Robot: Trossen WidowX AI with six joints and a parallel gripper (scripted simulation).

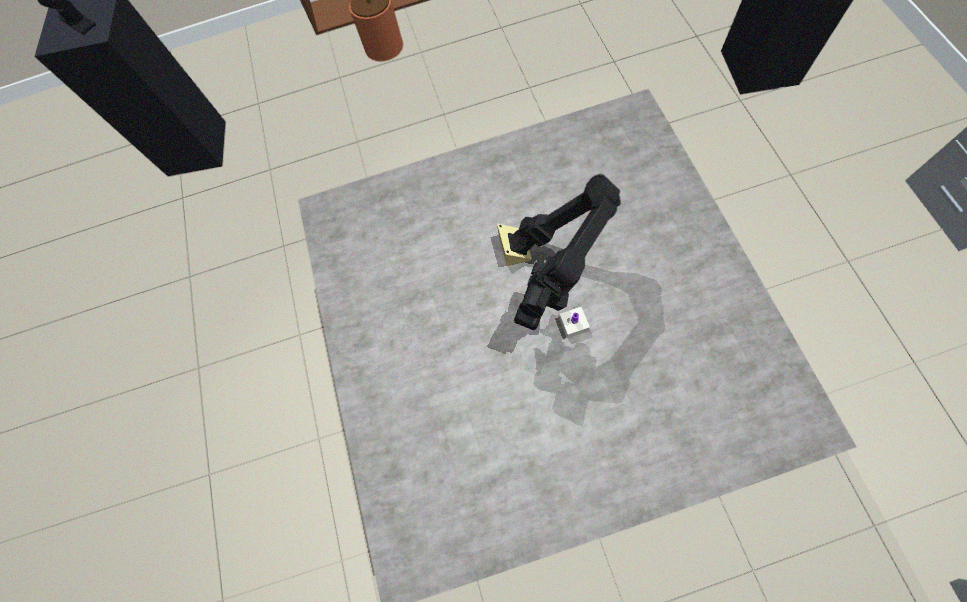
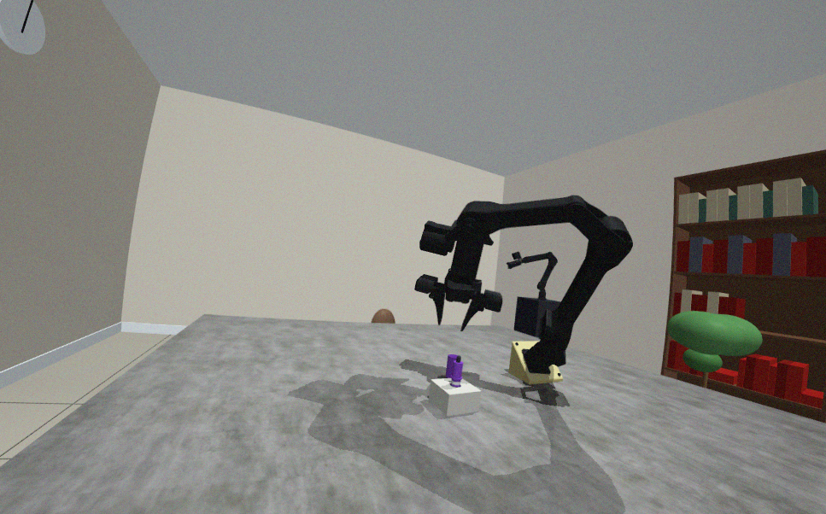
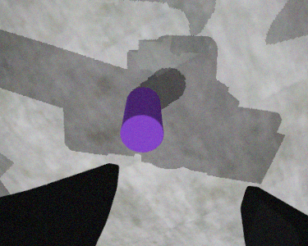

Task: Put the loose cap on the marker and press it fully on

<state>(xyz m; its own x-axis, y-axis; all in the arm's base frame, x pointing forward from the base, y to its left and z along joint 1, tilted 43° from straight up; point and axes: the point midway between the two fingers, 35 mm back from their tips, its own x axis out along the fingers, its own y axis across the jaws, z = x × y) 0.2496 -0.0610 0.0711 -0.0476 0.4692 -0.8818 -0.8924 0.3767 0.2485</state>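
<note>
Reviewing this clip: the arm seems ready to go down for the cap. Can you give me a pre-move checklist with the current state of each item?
1. Cap stands on the table, untouched: ok.
2. Gripper is open and holds nothing: ok.
3. The gap between the fingers looks wider than the cap: ok.
4. Cap centred in that gap: not ok. In the wrist view it sits nearer the finger at picture left.
5. Fingertips at grasp height: not ok. The exterior view shows them well above the table.
6. Marker stands upright in the holder block, beside the descent path: ok.
</note>
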